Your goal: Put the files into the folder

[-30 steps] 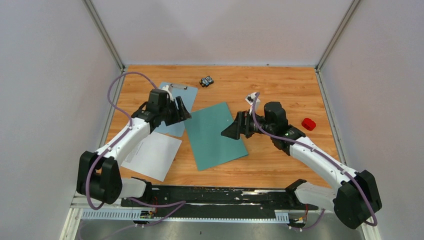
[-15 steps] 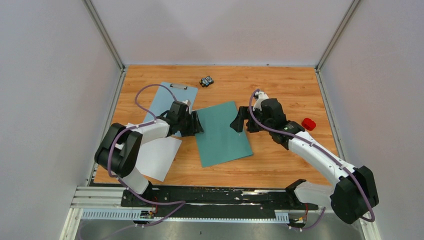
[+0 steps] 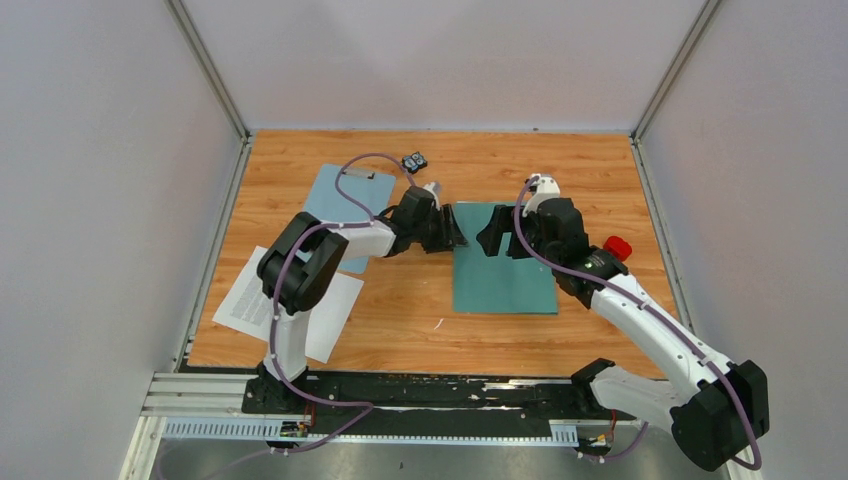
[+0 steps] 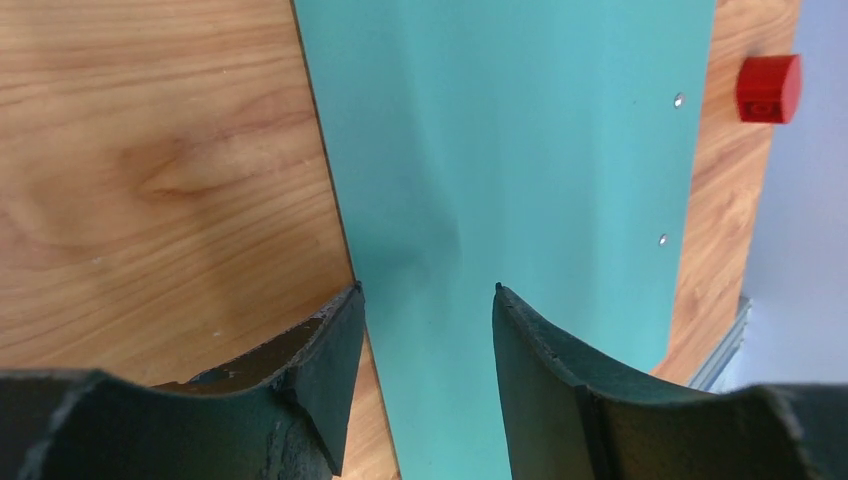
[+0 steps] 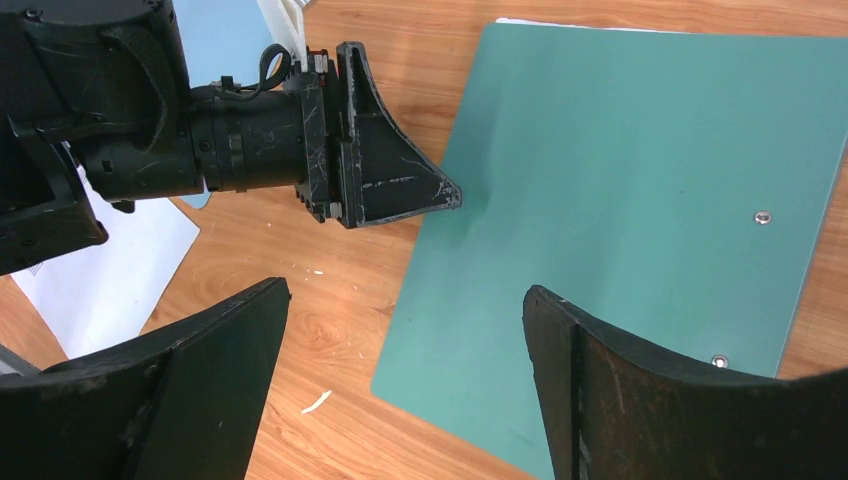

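Note:
The teal folder (image 3: 505, 268) lies closed and flat on the table, right of centre. My left gripper (image 3: 457, 229) is open at the folder's left edge. In the left wrist view (image 4: 428, 300) one finger is over the wood, the other over the folder (image 4: 520, 150). My right gripper (image 3: 493, 237) is open and empty above the folder's left part (image 5: 640, 180). It shows in the right wrist view (image 5: 405, 300). A white printed sheet (image 3: 262, 300) lies at the near left, apart from both grippers. A thin white edge (image 5: 560, 22) shows along the folder's far side.
A pale blue clipboard (image 3: 340, 195) lies at the far left under the left arm. A small black and blue object (image 3: 413, 161) sits at the back. A red block (image 3: 617, 247) sits right of the folder, also in the left wrist view (image 4: 768, 88).
The folder has slid to the right and turned square to the table. My left arm has stretched right with it. My right gripper has moved to the right.

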You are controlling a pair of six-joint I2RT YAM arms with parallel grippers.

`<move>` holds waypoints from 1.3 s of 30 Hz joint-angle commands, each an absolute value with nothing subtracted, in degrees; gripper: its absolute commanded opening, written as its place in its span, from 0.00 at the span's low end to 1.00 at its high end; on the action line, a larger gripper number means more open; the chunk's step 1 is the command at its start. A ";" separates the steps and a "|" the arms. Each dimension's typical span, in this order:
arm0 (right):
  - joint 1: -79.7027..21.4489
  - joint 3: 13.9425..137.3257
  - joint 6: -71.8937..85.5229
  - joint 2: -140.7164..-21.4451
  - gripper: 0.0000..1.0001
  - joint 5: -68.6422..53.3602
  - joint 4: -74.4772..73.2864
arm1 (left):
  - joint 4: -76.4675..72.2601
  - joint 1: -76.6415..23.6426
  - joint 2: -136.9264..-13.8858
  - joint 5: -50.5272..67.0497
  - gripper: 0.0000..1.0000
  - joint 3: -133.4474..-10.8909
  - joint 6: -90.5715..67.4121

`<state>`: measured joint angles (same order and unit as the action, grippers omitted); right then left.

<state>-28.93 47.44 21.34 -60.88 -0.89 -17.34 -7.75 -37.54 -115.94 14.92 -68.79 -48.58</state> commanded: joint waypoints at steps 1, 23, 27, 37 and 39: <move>-28.46 48.40 20.95 -60.33 0.89 1.06 -16.04 | 2.87 -37.00 -116.21 12.50 0.59 -75.85 -45.83; -28.40 45.92 20.92 -64.49 0.87 -13.71 -7.73 | 41.49 -10.86 -130.14 4.22 0.62 -123.06 13.47; -28.46 45.51 20.60 -65.11 0.87 -14.11 -6.80 | 42.10 -8.72 -135.42 10.13 0.65 -129.29 19.32; -28.47 47.89 22.81 -73.40 0.85 -16.47 -5.93 | 35.73 -6.97 -142.40 13.98 0.72 -132.67 23.16; -28.41 48.32 23.18 -74.78 0.84 -16.93 -5.86 | 34.78 -6.94 -144.22 13.74 0.72 -133.80 21.32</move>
<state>-28.69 45.76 21.87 -72.99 -14.74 -8.58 38.50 -6.76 -142.10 13.06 -129.47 20.97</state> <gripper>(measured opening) 0.850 0.713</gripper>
